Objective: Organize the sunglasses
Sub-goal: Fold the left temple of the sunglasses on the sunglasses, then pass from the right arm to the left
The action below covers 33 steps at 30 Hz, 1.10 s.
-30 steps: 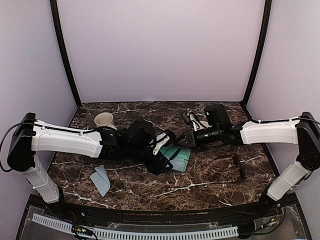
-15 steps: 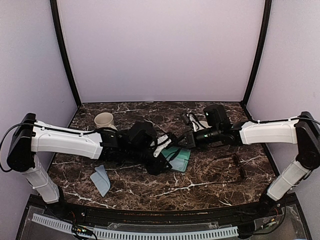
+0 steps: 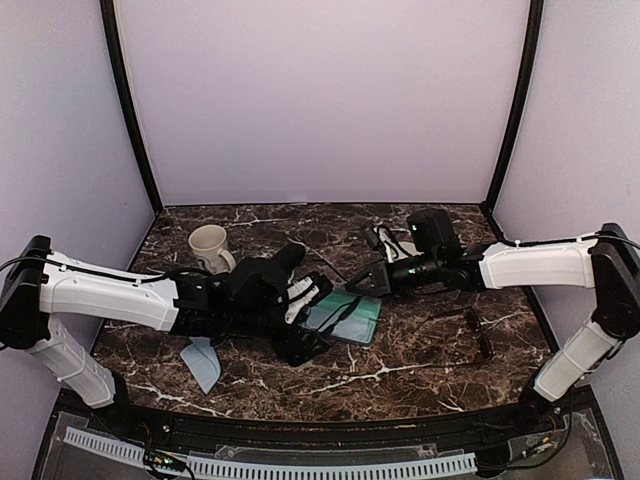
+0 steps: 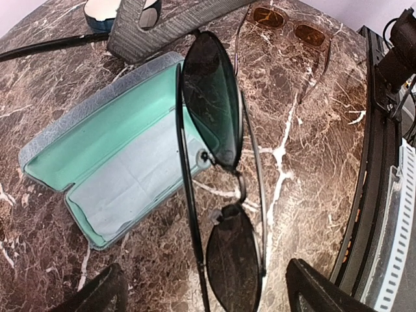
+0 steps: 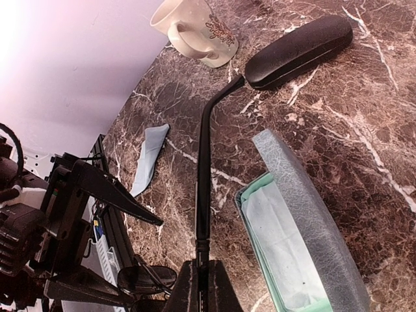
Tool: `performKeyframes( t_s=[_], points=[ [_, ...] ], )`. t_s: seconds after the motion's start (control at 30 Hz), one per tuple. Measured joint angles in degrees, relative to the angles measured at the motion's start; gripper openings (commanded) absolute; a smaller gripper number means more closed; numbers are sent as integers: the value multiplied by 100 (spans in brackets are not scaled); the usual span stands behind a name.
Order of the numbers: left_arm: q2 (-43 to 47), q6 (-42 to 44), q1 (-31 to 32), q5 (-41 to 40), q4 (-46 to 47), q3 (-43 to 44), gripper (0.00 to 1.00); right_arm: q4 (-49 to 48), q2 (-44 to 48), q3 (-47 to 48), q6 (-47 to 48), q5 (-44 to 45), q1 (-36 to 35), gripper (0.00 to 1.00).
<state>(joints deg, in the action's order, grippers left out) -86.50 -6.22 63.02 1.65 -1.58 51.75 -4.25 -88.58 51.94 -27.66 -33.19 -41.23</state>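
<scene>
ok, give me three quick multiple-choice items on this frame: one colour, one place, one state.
1. What colour is the lining of the open case?
A teal; B red; C yellow.

2. Where is the amber-lensed pair?
A inside the case; B lying on the marble table, clear of the case; C hanging off the table's edge.

3. The right fingers are:
A wide open, holding nothing; B shut on the case's lid; C shut on a thin arm of the dark sunglasses.

Answers:
1 A: the left wrist view shows the teal interior.
2 B: it lies on bare marble beyond the case.
3 C: the right wrist view shows them closed on the slim black arm.
</scene>
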Motion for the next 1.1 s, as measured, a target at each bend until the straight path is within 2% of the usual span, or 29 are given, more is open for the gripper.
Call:
performKeyframes(
  t_s=[0.13, 0.33, 0.6, 1.1],
  points=[
    [35, 0, 0, 0, 81, -85, 84, -7, 0, 0, -46, 0, 0, 0],
    [22, -92, 0, -68, 326, -79, 74, -105, 0, 0, -149, -11, 0, 0],
    [-184, -170, 0, -70, 435, -44, 75, -201, 2, -7, -210, -20, 0, 0],
    [-597, -188, 0, -291, 704, 437, 49, -354, 2, -109, -313, -63, 0, 0]
  ],
)
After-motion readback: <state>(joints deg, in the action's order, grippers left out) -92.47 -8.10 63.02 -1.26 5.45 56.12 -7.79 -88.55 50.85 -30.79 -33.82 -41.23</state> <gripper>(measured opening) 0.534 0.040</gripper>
